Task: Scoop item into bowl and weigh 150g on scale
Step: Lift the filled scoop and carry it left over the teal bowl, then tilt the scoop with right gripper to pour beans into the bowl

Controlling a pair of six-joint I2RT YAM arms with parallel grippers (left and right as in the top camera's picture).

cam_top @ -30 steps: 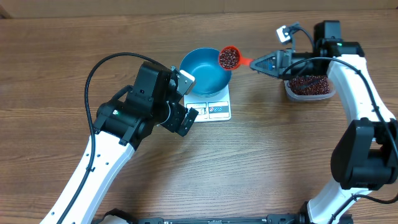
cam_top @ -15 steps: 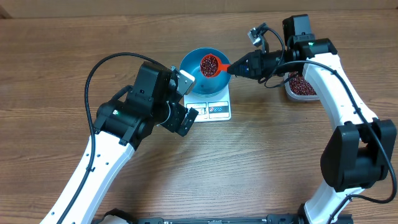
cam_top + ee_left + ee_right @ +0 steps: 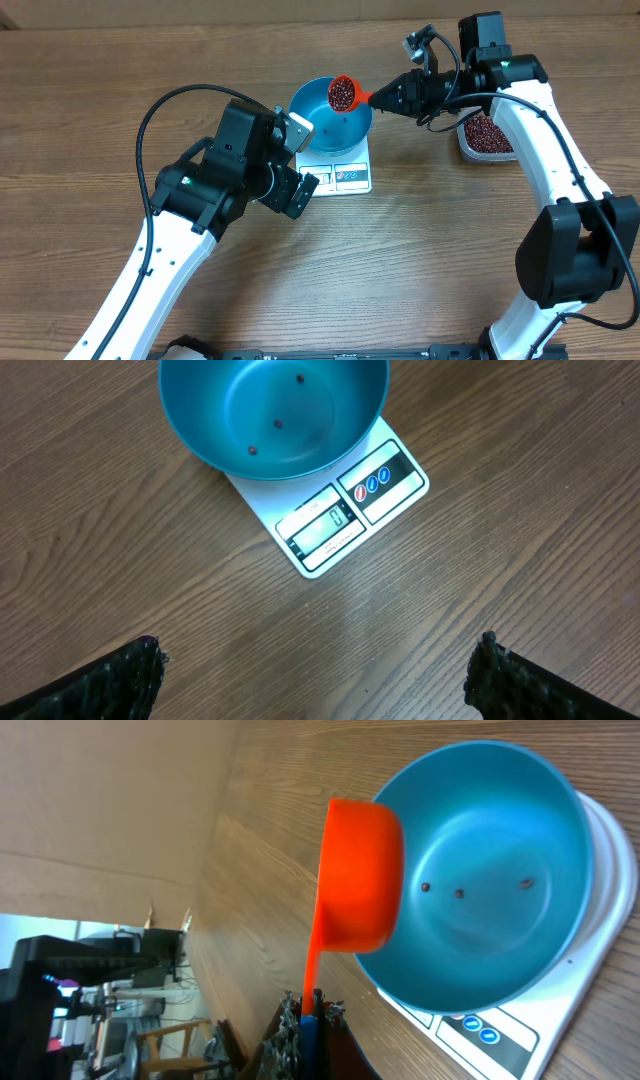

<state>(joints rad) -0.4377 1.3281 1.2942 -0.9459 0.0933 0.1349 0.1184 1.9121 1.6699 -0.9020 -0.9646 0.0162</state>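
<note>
Here the right claw point(image 3: 384, 97) is closed tight on the thin handle of an orange scoop point(image 3: 343, 94). It holds the scoop's cup in the air over the far right rim of the blue bowl point(image 3: 325, 128). The left claw point(image 3: 303, 160) is spread wide and holds nothing. It hangs just beside the left side of the scale point(image 3: 350, 178), and in the left wrist view its dark fingertips point(image 3: 125, 680) stand at the two bottom corners with bare worktop point(image 3: 320, 650) between them.

The cup is filled with dark red-brown beans point(image 3: 342, 96). More of them lie in a clear tub point(image 3: 487, 140) on the worktop to the right, well apart from the scale. The bowl point(image 3: 200, 430) sits on the white scale point(image 3: 385, 475) and is nearly empty, with only three stray beans point(image 3: 278, 423) on its floor. The display point(image 3: 325, 525) shows a single digit that looks like a zero.

From the right wrist the scoop point(image 3: 360, 875) is seen from below, so its load is hidden. The claw's own fingers point(image 3: 290, 1040) are cut off at the bottom edge. The bowl point(image 3: 500, 810) covers most of the scale point(image 3: 480, 1030) there. Overhead, the right arm crosses part of the tub, and the left claw overlaps the bowl's left edge.
</note>
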